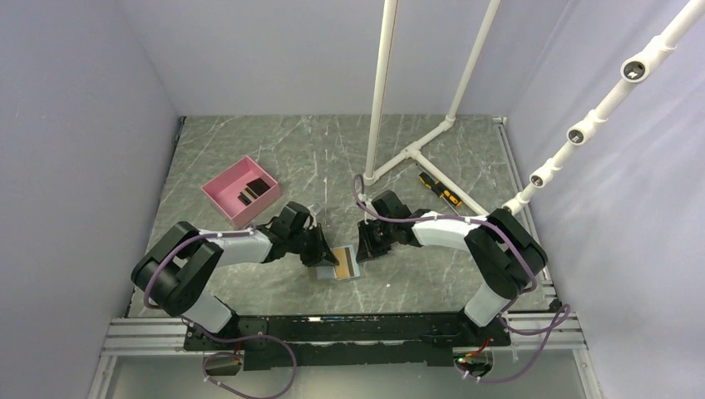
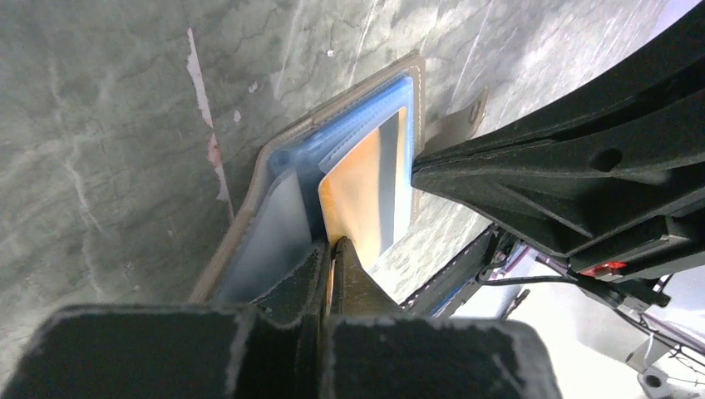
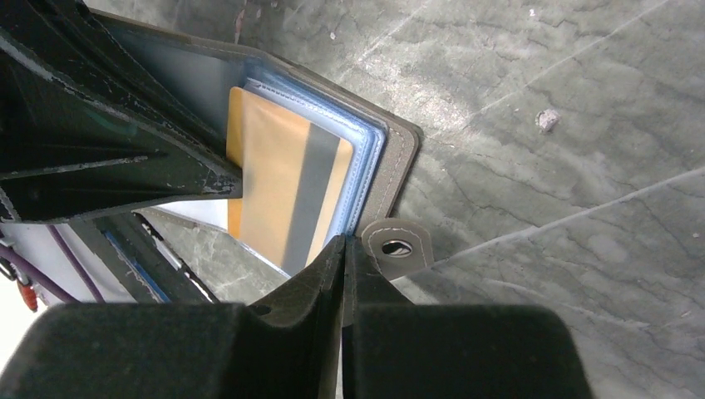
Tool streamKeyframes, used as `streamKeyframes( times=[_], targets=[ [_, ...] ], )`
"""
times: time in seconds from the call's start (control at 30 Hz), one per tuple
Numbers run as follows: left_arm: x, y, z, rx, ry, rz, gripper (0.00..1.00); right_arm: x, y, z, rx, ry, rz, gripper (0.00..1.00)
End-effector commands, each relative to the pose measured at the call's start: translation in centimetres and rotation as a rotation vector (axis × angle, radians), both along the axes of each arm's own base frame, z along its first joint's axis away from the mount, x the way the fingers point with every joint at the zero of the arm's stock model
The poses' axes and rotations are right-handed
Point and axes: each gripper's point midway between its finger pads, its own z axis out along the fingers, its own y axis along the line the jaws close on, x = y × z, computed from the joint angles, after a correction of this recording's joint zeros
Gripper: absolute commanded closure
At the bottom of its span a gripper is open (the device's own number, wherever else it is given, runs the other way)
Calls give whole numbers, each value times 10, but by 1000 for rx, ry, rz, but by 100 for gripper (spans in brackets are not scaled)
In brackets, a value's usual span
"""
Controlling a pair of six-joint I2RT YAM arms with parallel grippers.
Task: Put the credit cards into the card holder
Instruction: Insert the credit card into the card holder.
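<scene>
Both arms meet at the open card holder, the orange card in its blue sleeve.
From above, we see it on the tabletop between them, with black cards in the pink box well apart. Left wrist — the left jaws are clamped on the orange card's edge. Right wrist — the right jaws are closed at the sleeve's edge beside the snap tab; whether they pinch it we cannot tell.

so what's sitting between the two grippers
The open card holder, orange card in it, lies between left gripper and right gripper; the top view shows it.
</scene>
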Motion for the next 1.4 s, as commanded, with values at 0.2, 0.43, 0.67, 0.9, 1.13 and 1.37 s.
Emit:
streamKeyframes(
  times=[0.2,0.43,0.67,0.9,1.13,1.37],
  targets=[
    [2,11,-4,171,24,39,87,-2,-3,-12,-22,-9,-1,95],
    [1,15,24,179,-36,31,54,0,-4,-10,-30,-16,0,95],
    [6,-3,56,72,-118,4,51,1,-3,-3,-25,-26,0,96],
    [8,-17,27,69,-72,-35,90,5,-2,17,1,-52,-17,83],
    [1,8,-8,219,-26,-12,100,0,4,37,69,-54,-19,71],
    [-7,16,-25,251,10,2,100,-7,15,31,134,15,6,66]
  ],
)
